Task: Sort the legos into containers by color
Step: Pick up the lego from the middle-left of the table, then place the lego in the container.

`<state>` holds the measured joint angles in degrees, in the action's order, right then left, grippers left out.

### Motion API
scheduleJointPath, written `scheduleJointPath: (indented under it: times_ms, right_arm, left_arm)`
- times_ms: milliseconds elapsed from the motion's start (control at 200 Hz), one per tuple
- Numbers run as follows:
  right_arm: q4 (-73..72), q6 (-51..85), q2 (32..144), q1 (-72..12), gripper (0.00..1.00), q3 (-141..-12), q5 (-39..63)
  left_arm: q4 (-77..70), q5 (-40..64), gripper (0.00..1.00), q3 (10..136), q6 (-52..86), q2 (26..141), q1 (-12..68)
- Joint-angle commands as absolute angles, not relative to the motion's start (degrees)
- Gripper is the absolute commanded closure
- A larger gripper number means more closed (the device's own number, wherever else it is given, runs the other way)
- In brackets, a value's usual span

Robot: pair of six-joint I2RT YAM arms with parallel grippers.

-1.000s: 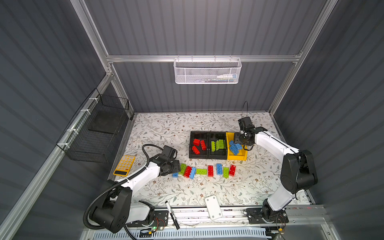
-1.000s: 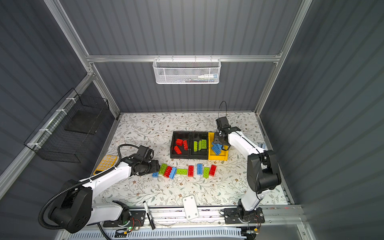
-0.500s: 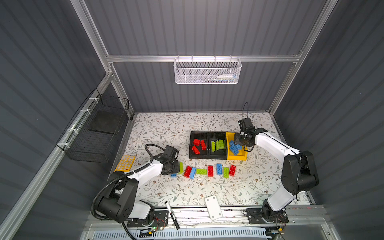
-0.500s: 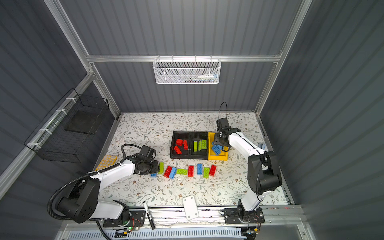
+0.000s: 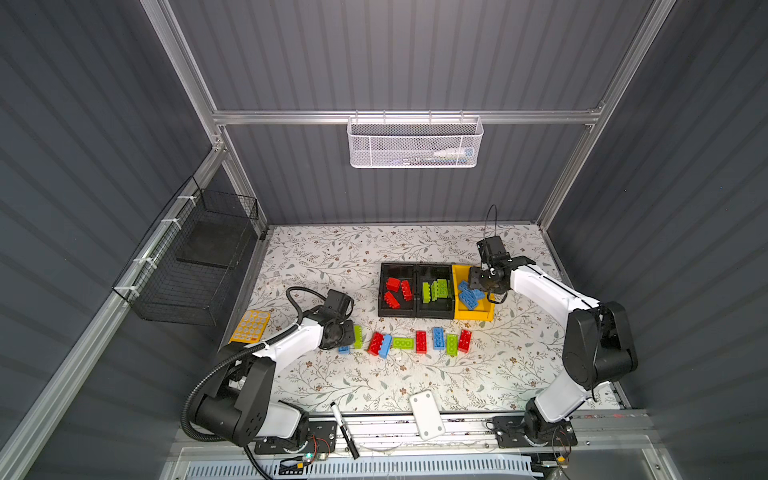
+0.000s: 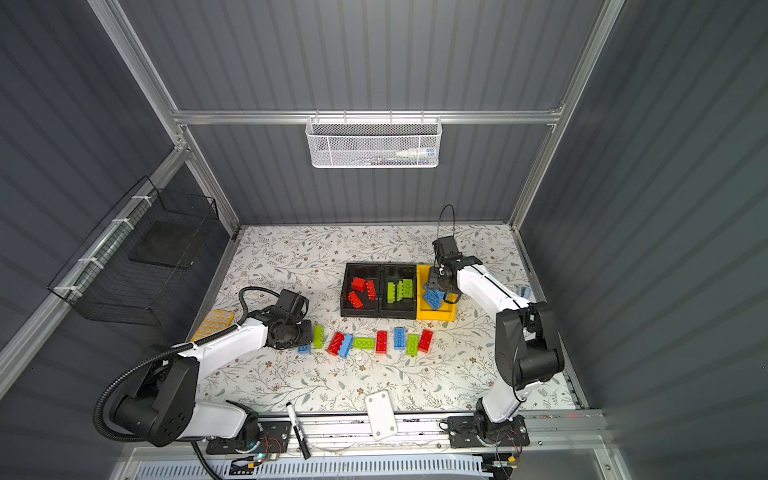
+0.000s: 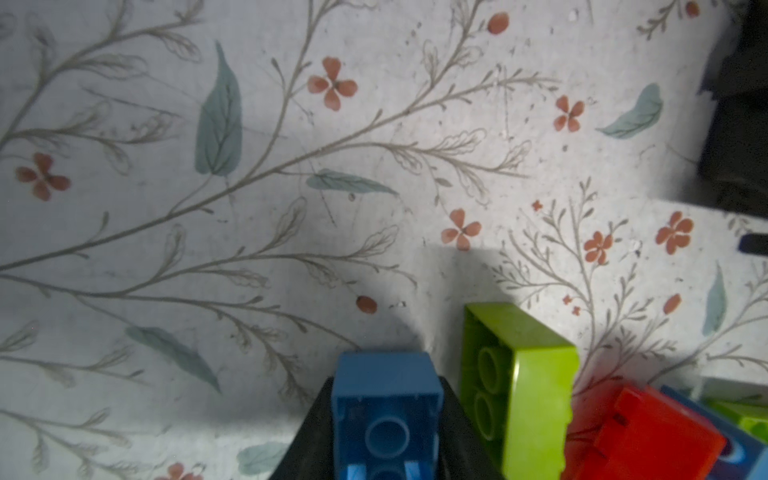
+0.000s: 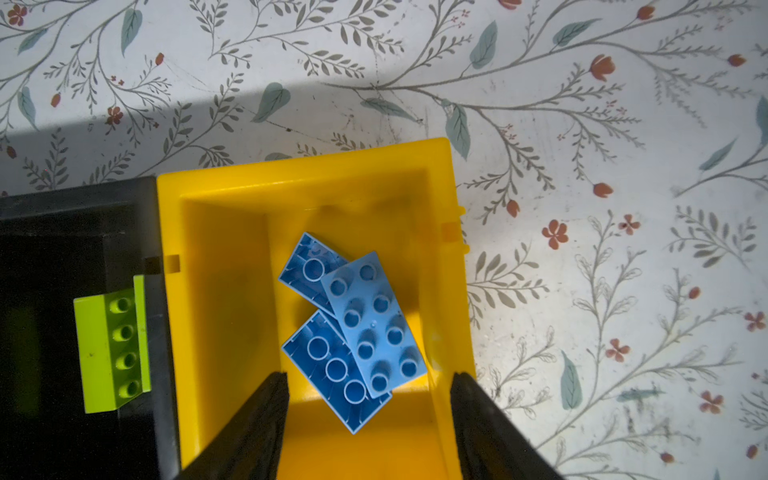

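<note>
Blue lego (image 7: 386, 419) runs past the frame edge

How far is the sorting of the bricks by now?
Done: red bricks and green bricks lie in the black bins, blue ones in the yellow bin. In hand: the left claw grips a blue brick. Left: eight loose bricks in the row.

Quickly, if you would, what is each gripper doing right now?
Left gripper: closed on a blue brick.
Right gripper: open, empty, above the yellow bin.

Mat (image 5: 353, 249) behind bins (image 5: 399, 313) & in front of brick row (image 5: 403, 343) open; row blocks mid strip.
</note>
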<state>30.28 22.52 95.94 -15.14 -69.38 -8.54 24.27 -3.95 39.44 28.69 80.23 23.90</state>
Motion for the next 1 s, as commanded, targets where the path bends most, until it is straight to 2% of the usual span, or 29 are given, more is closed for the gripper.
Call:
scheduleJointPath:
  times_ms: [0,265,415,635,996]
  right_arm:
    - [30.38,23.29,94.15,-14.86,0.36,-67.78,-9.36]
    - [29.99,24.5,88.74,-13.94,0.36,-62.97,-9.95]
    - [28.84,26.91,84.46,-13.37,0.36,-57.65,-9.62]
    - [27.32,32.72,77.48,-13.01,0.36,-48.91,-7.6]
    - [25.67,41.11,68.7,-13.01,0.35,-37.43,-3.23]
  left_arm:
    - [27.2,-4.72,0.76,43.45,27.05,77.56,23.55]
    - [28.96,-4.0,0.77,57.26,24.08,77.21,23.89]
    - [28.19,-5.06,0.76,66.29,21.35,81.58,27.62]
    - [22.44,-3.24,0.76,78.39,18.99,93.69,36.04]
    - [16.42,2.2,0.76,98.43,18.0,111.89,44.08]
